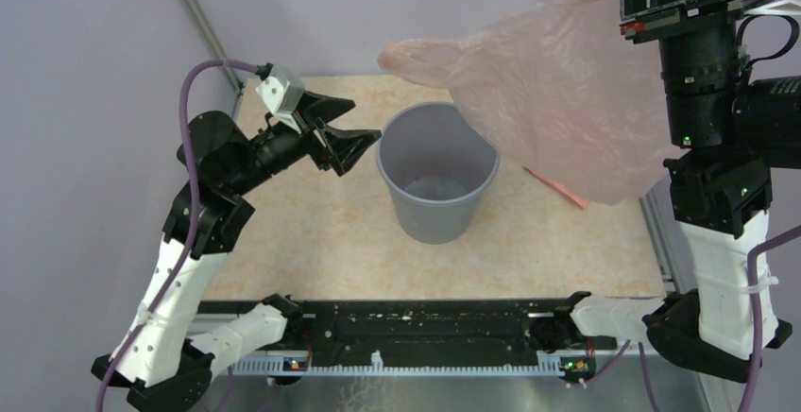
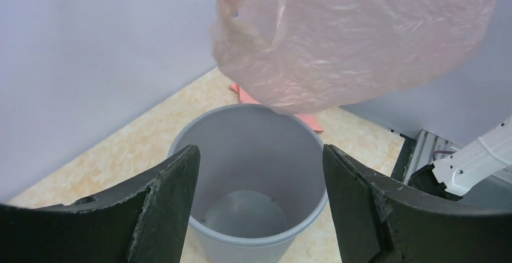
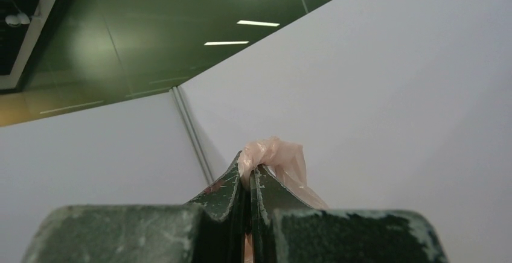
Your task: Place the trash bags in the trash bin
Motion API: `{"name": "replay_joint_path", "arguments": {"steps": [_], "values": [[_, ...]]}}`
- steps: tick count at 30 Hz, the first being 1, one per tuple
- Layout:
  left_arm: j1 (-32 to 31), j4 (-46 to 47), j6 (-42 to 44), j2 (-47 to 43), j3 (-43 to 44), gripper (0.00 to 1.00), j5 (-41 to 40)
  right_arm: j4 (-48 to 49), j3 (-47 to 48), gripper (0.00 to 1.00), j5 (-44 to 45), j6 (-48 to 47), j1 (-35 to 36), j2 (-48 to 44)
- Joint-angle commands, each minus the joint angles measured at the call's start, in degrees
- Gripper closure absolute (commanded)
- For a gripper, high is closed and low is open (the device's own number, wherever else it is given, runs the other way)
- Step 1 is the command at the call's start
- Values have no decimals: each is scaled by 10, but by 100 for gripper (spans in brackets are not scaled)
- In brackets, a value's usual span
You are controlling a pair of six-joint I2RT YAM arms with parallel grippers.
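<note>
The trash bag (image 1: 557, 100) is a thin, crinkled, translucent pale pink film. It hangs in the air above the right half of the worktop (image 1: 312, 232), up and to the right of the trash bin (image 1: 434, 218) and not in it. In the top view its left lobe shows beyond the bin's far rim. The bin is plain grey, round, smooth-walled and slightly tapered. It stands upright at the middle of the worktop with its grey floor showing.

The worktop is mottled beige, with a black rail (image 1: 425, 322) along its near edge. Plain pale walls (image 1: 94, 100) close off the left and far sides. An opaque salmon-pink folded piece (image 1: 567, 192) lies flat to the right of the bin, partly behind the hanging bag.

The left arm bends in from the near left and points at the bin. The left fingers (image 2: 172, 190) are spread wide just beside the bin's left rim, holding nothing. The right arm stands tall at the right edge, and the right fingers (image 3: 226, 190) are pinched together on the bag's bunched top.
</note>
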Motion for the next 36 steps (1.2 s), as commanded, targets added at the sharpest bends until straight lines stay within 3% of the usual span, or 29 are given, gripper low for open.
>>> {"name": "replay_joint_path", "arguments": {"steps": [1,7,13,22,25,31,35,36], "values": [[-1,38,34,20,24,18,39,0,18,100,-26,6,2,8],[-1,47,37,60,74,14,2,-11,29,100,-36,10,2,16],[-1,74,21,82,102,11,29,-32,40,100,-44,9,2,31],[-1,77,8,98,117,16,78,-45,69,100,-69,31,2,69],[-2,61,3,110,131,27,74,-47,81,100,-82,44,1,82],[-2,44,-49,123,153,82,27,-56,91,100,-93,57,1,103],[-2,26,-110,129,190,99,11,-59,94,100,-107,71,1,109],[-3,25,-121,130,198,100,15,-60,95,100,-109,73,2,110]]}}
